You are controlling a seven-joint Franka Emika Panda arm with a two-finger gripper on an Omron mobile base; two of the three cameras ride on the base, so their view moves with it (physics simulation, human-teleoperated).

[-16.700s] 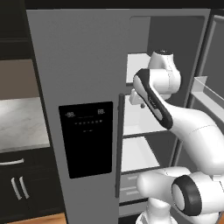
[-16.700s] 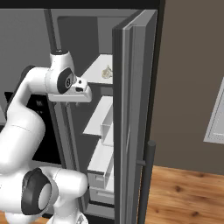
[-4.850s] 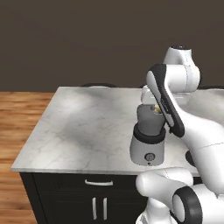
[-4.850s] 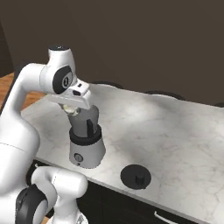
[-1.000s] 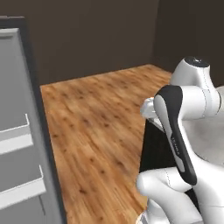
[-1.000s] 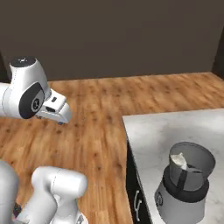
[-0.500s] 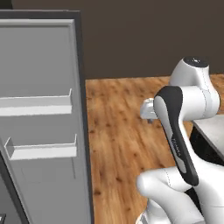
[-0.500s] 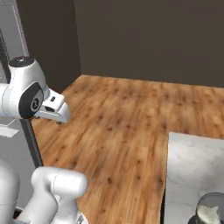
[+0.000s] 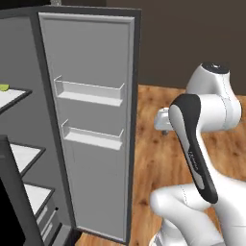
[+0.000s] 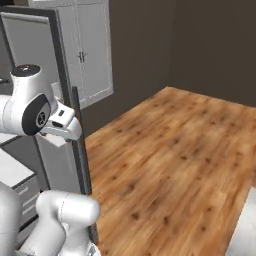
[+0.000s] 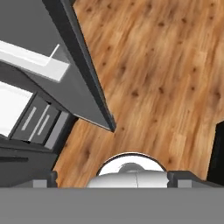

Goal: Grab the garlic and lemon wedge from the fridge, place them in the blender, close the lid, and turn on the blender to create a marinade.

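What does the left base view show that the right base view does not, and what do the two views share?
Left base view alone: the two white door bins in full, and a small yellow-green item at the edge of the upper shelf.
Right base view alone: white wall cabinets and a dark wall corner.
Both: the inside face of the open fridge door, white shelves inside the fridge, the wooden floor and the white arm.

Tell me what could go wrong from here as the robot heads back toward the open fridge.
The open fridge door stands close beside the arm, so a turn or swing might clip its edge. The small yellow-green item sits far back at the left edge of a shelf, and a long reach past the door could knock it. The gripper is open and empty.
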